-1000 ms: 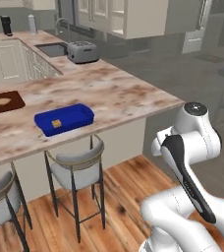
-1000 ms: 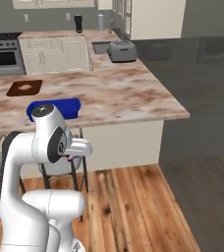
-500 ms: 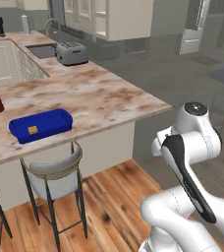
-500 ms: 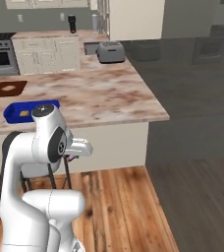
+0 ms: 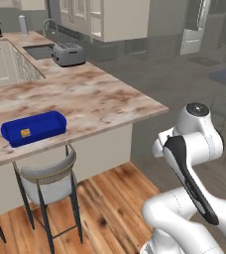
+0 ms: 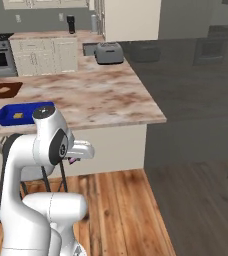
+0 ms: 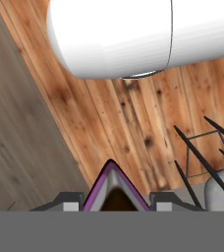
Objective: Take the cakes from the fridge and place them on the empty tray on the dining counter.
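Now – shift: the whole view has slid, so the base is driving, not the things; delivery looks near.
Dining counter [image 5: 85, 99]: one.
Tray [image 5: 45, 130]: one, blue, on the counter's near left edge.
Gripper [image 7: 115, 198]: partly closed around the chocolate wedge [image 7: 112, 181].
Cakes: two – tan square [image 5: 26, 132] in the tray, wedge carried.

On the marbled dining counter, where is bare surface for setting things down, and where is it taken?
The beige marbled stone counter lies bare from the deep blue rectangular tray out to its far corner, and between tray and silver toaster. It is taken at the near edge: the tray, holding one small tan piece, and a dark brown board beyond.
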